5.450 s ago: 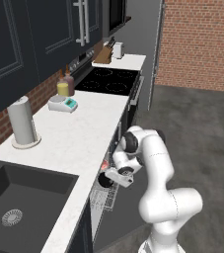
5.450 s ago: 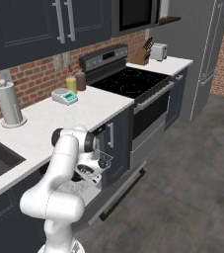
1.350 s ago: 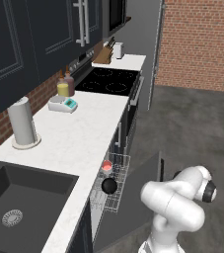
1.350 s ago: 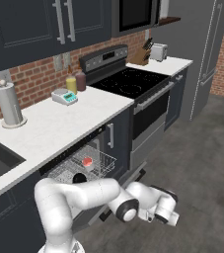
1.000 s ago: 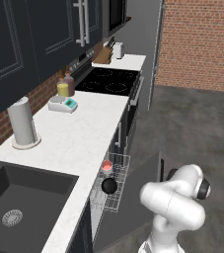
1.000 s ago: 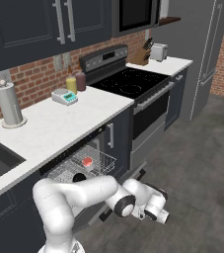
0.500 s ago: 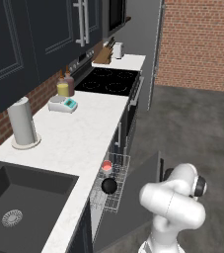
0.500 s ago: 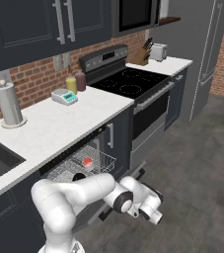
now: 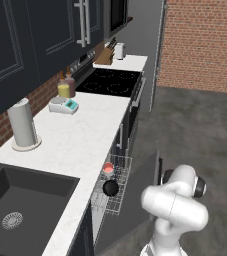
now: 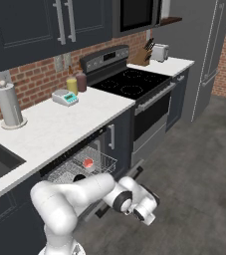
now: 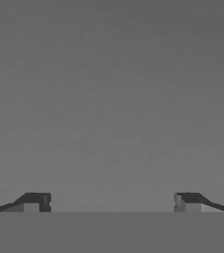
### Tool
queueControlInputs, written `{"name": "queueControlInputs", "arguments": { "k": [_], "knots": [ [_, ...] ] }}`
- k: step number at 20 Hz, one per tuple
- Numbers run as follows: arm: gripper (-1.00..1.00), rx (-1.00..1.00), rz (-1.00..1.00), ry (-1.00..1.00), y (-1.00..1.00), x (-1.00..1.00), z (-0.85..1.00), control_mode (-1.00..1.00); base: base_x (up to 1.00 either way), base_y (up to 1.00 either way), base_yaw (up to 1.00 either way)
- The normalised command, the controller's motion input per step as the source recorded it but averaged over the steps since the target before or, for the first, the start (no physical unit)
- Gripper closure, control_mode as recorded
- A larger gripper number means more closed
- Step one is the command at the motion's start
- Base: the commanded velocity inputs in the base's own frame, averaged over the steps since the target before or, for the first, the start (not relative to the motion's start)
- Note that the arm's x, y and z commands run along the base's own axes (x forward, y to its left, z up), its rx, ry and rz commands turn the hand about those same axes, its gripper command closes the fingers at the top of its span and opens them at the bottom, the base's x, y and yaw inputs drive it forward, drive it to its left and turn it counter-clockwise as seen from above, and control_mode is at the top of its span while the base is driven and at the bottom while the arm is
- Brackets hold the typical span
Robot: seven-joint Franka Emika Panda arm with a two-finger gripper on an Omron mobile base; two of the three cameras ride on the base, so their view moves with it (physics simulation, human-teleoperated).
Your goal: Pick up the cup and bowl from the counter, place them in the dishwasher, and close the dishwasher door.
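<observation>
Gripper [image 11: 111, 201] wide open and empty over grey floor, cup [image 9: 108, 167] and bowl [image 9: 110, 188] in the pulled-out dishwasher rack [image 9: 116, 200], dishwasher door [image 9: 140, 192] partly open

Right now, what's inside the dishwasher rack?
The pulled-out wire rack holds the cup, red inside showing, and the black bowl beside it, nearer the camera. In the right base view the arm covers the rack's front corner, so the bowl is only partly seen.
</observation>
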Motion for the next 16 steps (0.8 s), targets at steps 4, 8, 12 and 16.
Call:
{"name": "queueControlInputs", "arguments": {
  "k": [4,8,12,16],
  "knots": [
    [-1.00,0.22,0.07,-0.02,1.00,0.39,0.52,-1.00,0.00,0.00,0.00],
    [-1.00,0.17,0.06,-0.04,1.00,0.48,0.59,-1.00,0.00,0.00,0.00],
    [-1.00,0.11,0.04,-0.05,1.00,0.54,0.56,-1.00,0.00,0.00,0.00],
    [-1.00,0.05,0.02,-0.03,1.00,0.59,0.35,-1.00,0.00,0.00,0.00]
  ]
}}
